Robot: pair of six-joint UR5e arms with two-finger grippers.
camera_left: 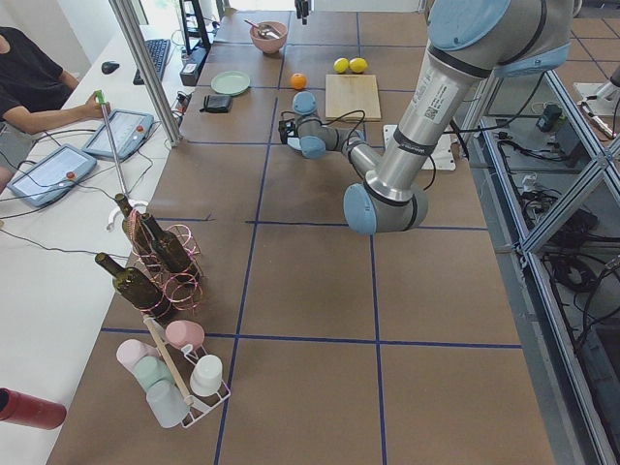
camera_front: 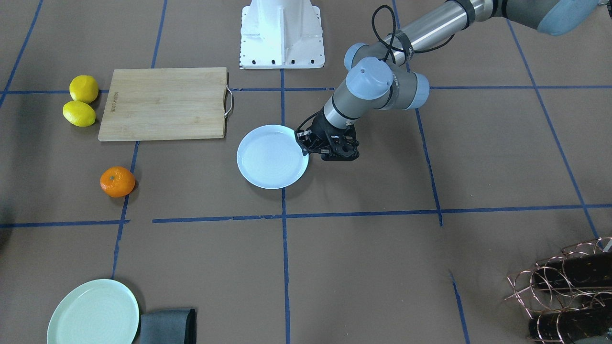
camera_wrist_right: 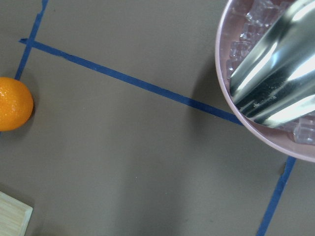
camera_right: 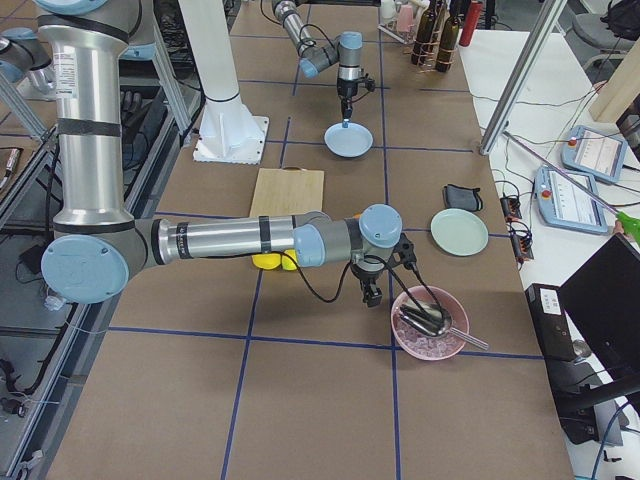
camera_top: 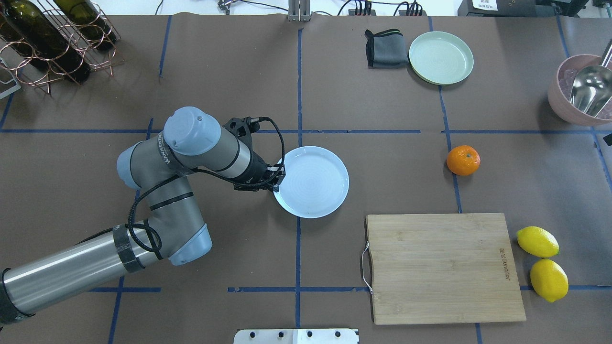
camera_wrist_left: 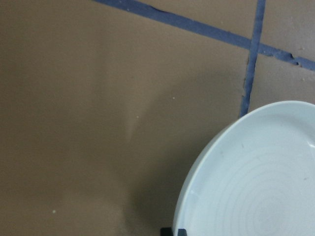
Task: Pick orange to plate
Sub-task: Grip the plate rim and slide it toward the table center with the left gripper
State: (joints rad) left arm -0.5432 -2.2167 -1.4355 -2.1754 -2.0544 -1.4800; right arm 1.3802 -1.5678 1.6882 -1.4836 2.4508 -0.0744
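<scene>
The orange (camera_top: 463,160) lies on the brown table, well right of the white plate (camera_top: 313,184) in the overhead view, and also shows at the left edge of the right wrist view (camera_wrist_right: 14,103). My left gripper (camera_top: 278,178) sits at the plate's left rim, its fingertips (camera_wrist_left: 173,231) pinched onto the edge. The plate (camera_front: 272,157) holds nothing. My right gripper (camera_right: 372,293) appears in the exterior right view and at the top edge of the left view, hanging above the table between the orange and a pink bowl. It is wide open.
A wooden cutting board (camera_top: 442,267) lies near the robot with two lemons (camera_top: 538,241) to its right. A pale green plate (camera_top: 441,57) and grey cloth (camera_top: 385,48) sit far. A pink bowl (camera_top: 581,93) with ice and scoop is far right, a wine rack (camera_top: 52,38) far left.
</scene>
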